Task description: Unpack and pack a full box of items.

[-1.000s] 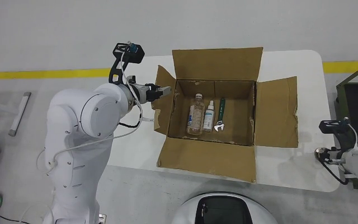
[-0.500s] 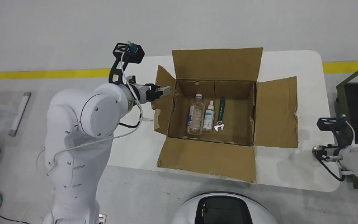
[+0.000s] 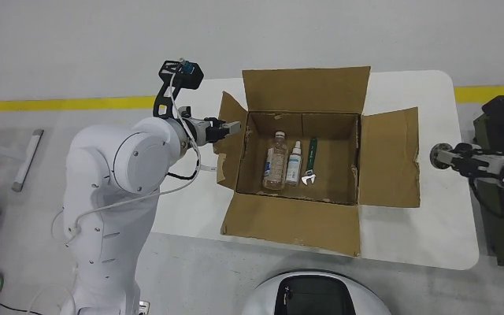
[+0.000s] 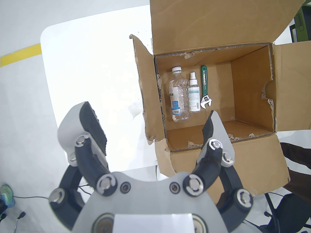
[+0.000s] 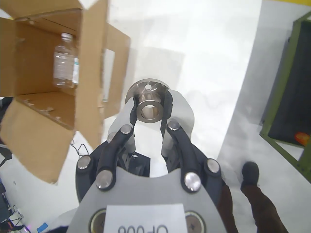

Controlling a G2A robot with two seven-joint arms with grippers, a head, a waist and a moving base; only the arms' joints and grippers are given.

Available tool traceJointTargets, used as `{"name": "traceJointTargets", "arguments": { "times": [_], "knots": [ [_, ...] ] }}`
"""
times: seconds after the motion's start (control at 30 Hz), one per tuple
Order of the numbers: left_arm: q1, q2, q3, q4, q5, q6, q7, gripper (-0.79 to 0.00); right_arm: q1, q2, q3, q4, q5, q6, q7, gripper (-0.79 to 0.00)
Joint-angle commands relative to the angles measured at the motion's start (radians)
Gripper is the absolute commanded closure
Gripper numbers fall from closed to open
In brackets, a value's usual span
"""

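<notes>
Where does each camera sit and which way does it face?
Top view: above the arms, looking down at the box; both arms show.
Left wrist view: on the left gripper, jaws open, facing into the box.
Right wrist view: on the right gripper, jaws shut on a metal part, box beside.
Shared: all show the clear bottle.

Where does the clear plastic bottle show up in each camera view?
Top view: clear plastic bottle lying in the cardboard box, beside the spray bottle.
Left wrist view: bottle in the box, beside the spray bottle.
Right wrist view: bottle on the box floor.
Shared landmark: the box.
</notes>
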Motion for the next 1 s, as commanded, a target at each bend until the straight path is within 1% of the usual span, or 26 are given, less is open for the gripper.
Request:
{"name": "traceJointTargets", "arguments": {
  "times": [0.0, 0.1, 0.17, 0.23, 0.37, 0.5, 0.6, 0.77, 0.87, 0.97],
  "knots": [
    [0.000, 0.000, 0.000, 0.000, 0.000, 0.000, 0.000, -0.785, 0.022, 0.000, 0.002, -0.030, 0.049, -0.003, 0.001, 0.000],
    [0.000, 0.000, 0.000, 0.000, 0.000, 0.000, 0.000, -0.785, 0.068, 0.005, -0.023, -0.061, 0.103, -0.013, 0.018, 0.000],
    [0.000, 0.000, 0.000, 0.000, 0.000, 0.000, 0.000, -0.785, 0.107, 0.009, -0.063, -0.079, 0.119, -0.016, 0.025, 0.000],
    [0.000, 0.000, 0.000, 0.000, 0.000, 0.000, 0.000, -0.785, 0.150, 0.015, -0.122, -0.098, 0.102, -0.011, 0.031, 0.000],
    [0.000, 0.000, 0.000, 0.000, 0.000, 0.000, 0.000, -0.785, 0.256, 0.021, -0.285, -0.109, 0.075, 0.004, 0.034, 0.000],
    [0.000, 0.000, 0.000, 0.000, 0.000, 0.000, 0.000, -0.785, 0.388, 0.015, -0.479, -0.074, 0.047, 0.032, 0.030, 0.000],
    [0.000, 0.000, 0.000, 0.000, 0.000, 0.000, 0.000, -0.785, 0.497, -0.001, -0.636, -0.022, 0.009, 0.066, 0.016, 0.000],
    [0.000, 0.000, 0.000, 0.000, 0.000, 0.000, 0.000, -0.785, 0.680, -0.047, -0.871, 0.081, -0.022, 0.146, -0.005, 0.000],
    [0.000, 0.000, 0.000, 0.000, 0.000, 0.000, 0.000, -0.785, 0.774, -0.078, -0.998, 0.144, -0.070, 0.192, -0.003, 0.000],
    [0.000, 0.000, 0.000, 0.000, 0.000, 0.000, 0.000, -0.785, 0.844, -0.110, -1.111, 0.211, -0.115, 0.215, -0.019, 0.000]
  ]
}}
